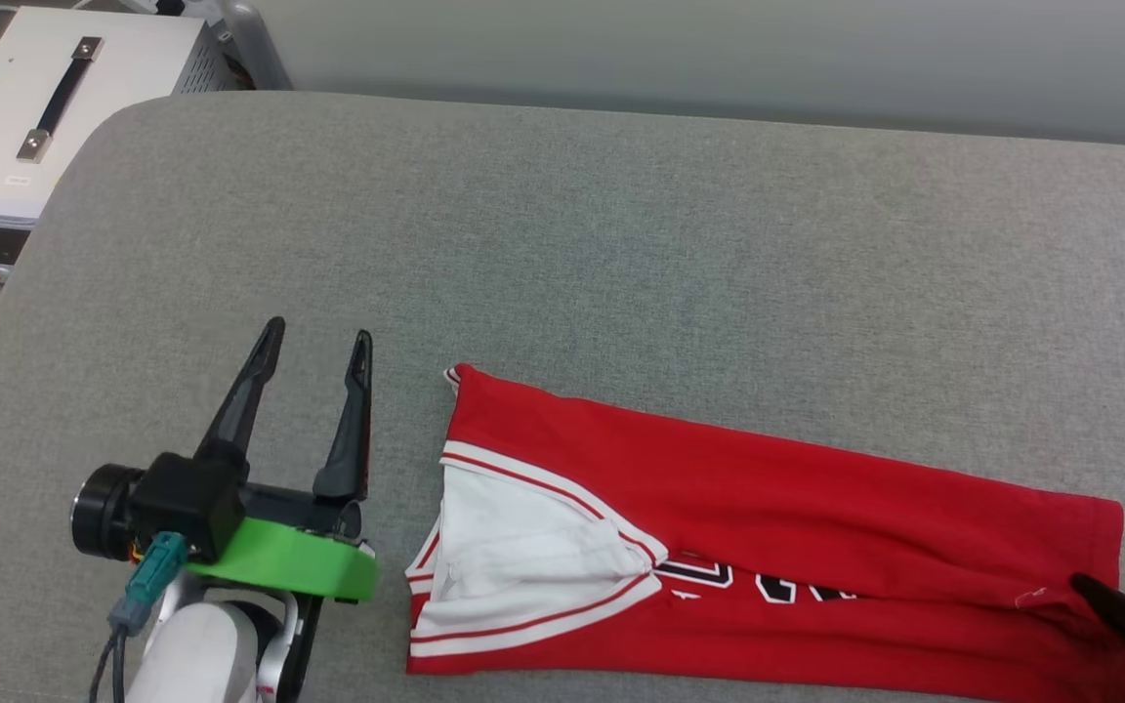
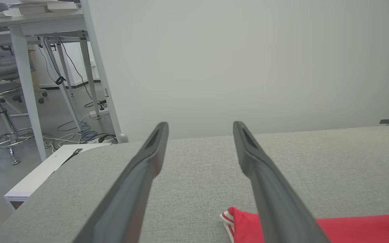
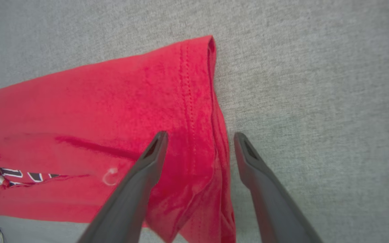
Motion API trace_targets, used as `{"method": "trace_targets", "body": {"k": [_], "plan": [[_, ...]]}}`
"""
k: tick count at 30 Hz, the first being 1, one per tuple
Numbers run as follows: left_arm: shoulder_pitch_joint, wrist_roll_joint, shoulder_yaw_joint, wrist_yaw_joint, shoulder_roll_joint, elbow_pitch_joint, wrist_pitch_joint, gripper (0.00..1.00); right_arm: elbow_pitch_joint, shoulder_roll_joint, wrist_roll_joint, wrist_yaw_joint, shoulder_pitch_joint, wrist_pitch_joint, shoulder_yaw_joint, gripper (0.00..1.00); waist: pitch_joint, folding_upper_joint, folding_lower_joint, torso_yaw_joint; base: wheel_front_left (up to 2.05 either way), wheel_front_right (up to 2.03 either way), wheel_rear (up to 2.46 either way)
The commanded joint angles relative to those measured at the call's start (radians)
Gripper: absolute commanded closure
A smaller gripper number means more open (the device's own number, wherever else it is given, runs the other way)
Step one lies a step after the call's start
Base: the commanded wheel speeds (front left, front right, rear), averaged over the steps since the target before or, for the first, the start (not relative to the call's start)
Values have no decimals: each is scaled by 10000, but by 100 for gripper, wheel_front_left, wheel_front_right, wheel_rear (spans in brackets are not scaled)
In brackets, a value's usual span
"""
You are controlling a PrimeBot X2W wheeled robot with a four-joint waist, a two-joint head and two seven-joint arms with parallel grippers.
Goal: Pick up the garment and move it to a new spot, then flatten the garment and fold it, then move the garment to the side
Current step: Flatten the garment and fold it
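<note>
Soft, even, fairly bright light falls from overhead in all three views. The grey worktop (image 1: 621, 244) carries only faint shadows. A dark crease shadow crosses the saturated red garment (image 3: 113, 101), whose stitching is sharp. In the left wrist view the white desk legs (image 2: 25, 84) at 10 o'clock lean with wide-angle distortion. The fingers (image 2: 137, 189) of the left hand (image 2: 199, 130) soften toward 6 o'clock.

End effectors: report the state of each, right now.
Left end effector: open, empty, beside the shirt.
Right end effector: open, astride the shirt's edge, gripping nothing.
</note>
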Motion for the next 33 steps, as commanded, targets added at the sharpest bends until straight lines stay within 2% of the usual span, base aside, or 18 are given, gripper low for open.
{"method": "trace_targets", "body": {"k": [1,5,12,19,25,26,27,28,29,33], "plan": [[188,169,160,-253,-222,88,-55,0,65,39,-136,-9,-149,30,-88,0,96,-1,0,48,0,0,0],[282,583,590,-770,-766,247,-56,0,322,138,-344,-9,-173,1,-265,0,229,-1,0,108,0,0,0],[111,895,900,-1068,-1206,315,-56,0,807,309,-335,-9,-187,154,-3,0,421,-1,0,177,0,0,0],[83,880,792,-1107,-1189,362,-56,0,920,666,102,-9,-248,186,725,0,375,-1,0,159,0,0,0],[101,746,668,-1110,-1049,415,-56,0,1167,713,283,-9,-263,-22,1229,0,298,-1,0,155,0,0,0],[103,736,672,-1110,-1041,421,-56,0,1206,712,299,-9,-269,-60,1280,10,294,-1,0,152,0,0,0],[106,724,675,-1110,-1033,431,-56,0,1253,709,323,-9,-277,-112,1350,55,287,-1,0,146,0,0,0],[110,715,674,-1111,-1025,440,-56,0,1290,706,349,-9,-287,-167,1401,68,278,-1,0,142,0,0,0],[116,705,669,-1111,-1016,453,-57,0,1335,705,392,-9,-297,-256,1444,100,263,-1,0,137,0,0,0],[155,690,643,-1111,-1006,494,-57,0,1478,624,534,-9,-309,-584,1582,100,176,-1,0,115,0,0,0]]}}
